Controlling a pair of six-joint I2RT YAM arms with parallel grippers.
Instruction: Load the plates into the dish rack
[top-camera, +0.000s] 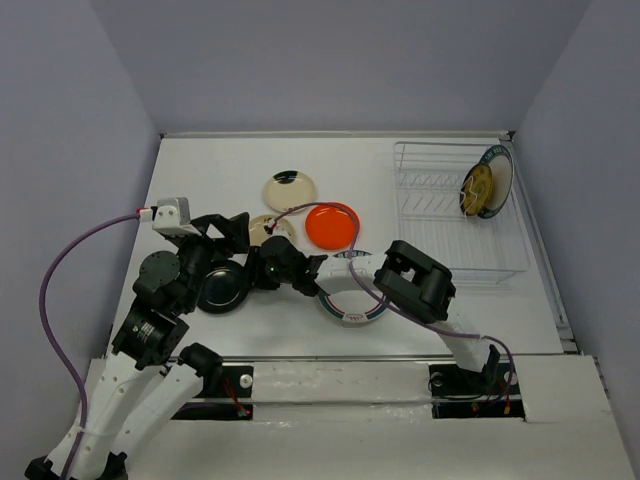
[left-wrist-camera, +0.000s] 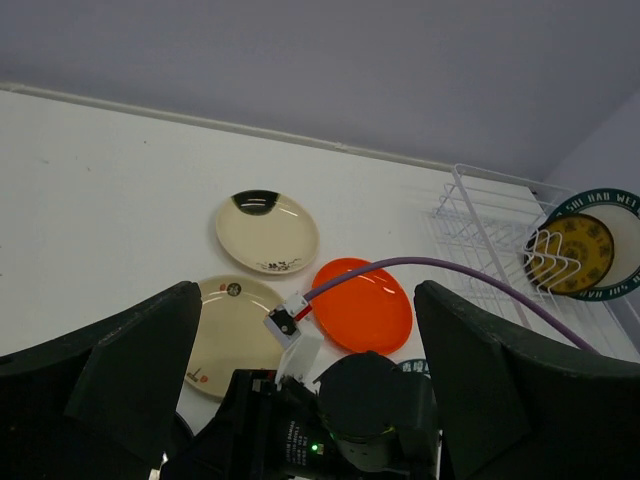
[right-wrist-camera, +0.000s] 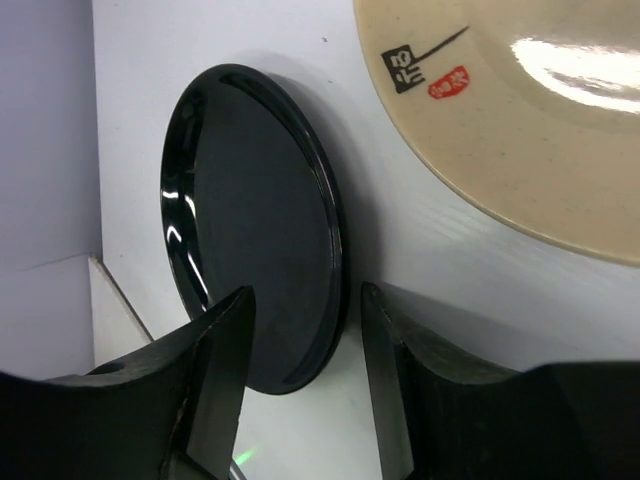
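Observation:
The black plate (top-camera: 222, 288) lies flat near the left arm. My right gripper (top-camera: 254, 272) is open with its jaws either side of that plate's rim (right-wrist-camera: 260, 230), a gap showing at the right jaw (right-wrist-camera: 305, 295). My left gripper (top-camera: 232, 230) is open and empty above the right wrist (left-wrist-camera: 305, 295). Two cream plates (top-camera: 290, 190) (top-camera: 262, 232), an orange-red plate (top-camera: 332, 225) and a teal-rimmed plate (top-camera: 350, 308), partly under the right arm, lie flat. The white wire dish rack (top-camera: 455, 215) holds an amber plate (top-camera: 477, 190) and a teal-rimmed plate (top-camera: 499, 175) upright.
The rack stands at the back right against the table's right edge (top-camera: 545, 270). Grey walls close in the back and both sides. A purple cable (top-camera: 60, 290) loops off the left arm, and another (left-wrist-camera: 440, 265) crosses above the orange plate.

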